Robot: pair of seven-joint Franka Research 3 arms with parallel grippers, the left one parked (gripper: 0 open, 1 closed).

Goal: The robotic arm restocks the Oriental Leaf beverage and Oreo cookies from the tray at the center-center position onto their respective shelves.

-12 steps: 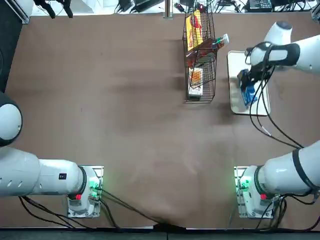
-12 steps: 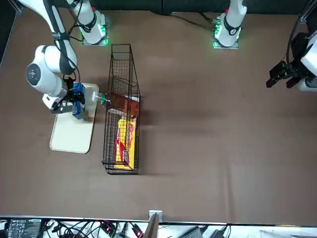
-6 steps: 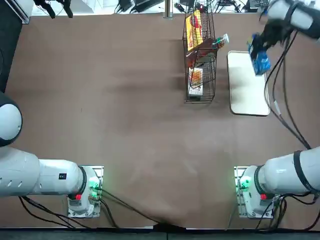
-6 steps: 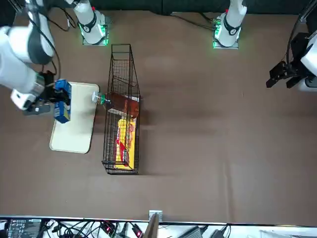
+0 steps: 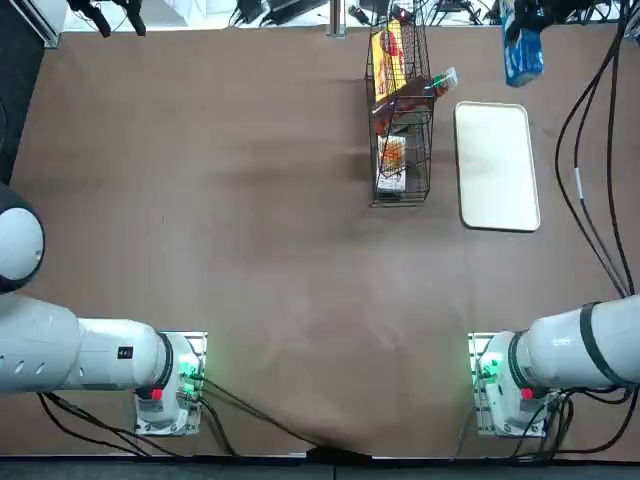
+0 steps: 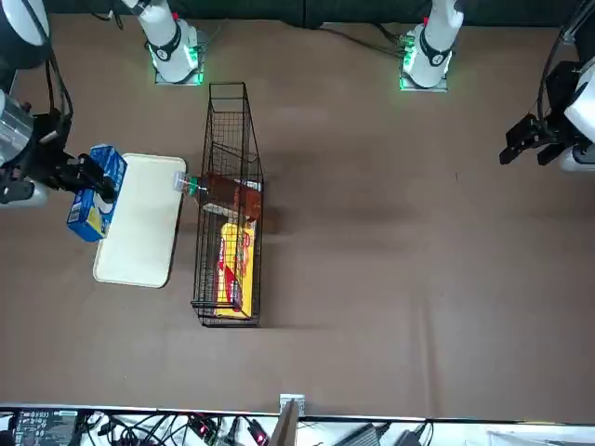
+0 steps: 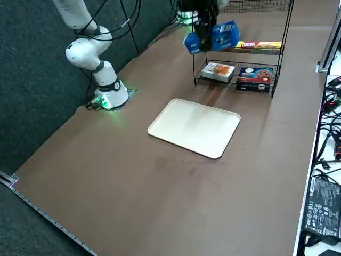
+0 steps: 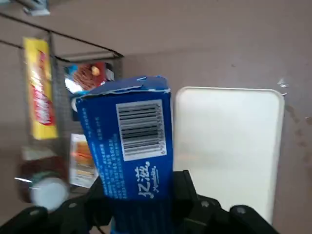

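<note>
My right gripper (image 6: 82,178) is shut on the blue Oreo packet (image 6: 93,193), holding it high in the air beside the tray's far end. The packet (image 5: 523,52) hangs below the gripper (image 5: 521,18), and its barcode side (image 8: 134,156) faces the wrist camera. The white tray (image 5: 497,165) lies bare on the table. The tea bottle (image 5: 415,92) lies across the black wire shelves (image 5: 400,203), white cap toward the tray. From the side, the packet (image 7: 219,36) hovers in front of the rack (image 7: 234,88).
A yellow snack packet lies on the rack's upper tier. Two small boxes (image 7: 217,70) (image 7: 254,77) sit on its lowest tier. Cables and equipment line the far table edge (image 5: 300,10). The right arm's black cables (image 5: 590,200) hang over the table near the tray.
The gripper lifted the Oreo packet off the tray and carried it up and toward the table's far edge. The tray is now bare.
</note>
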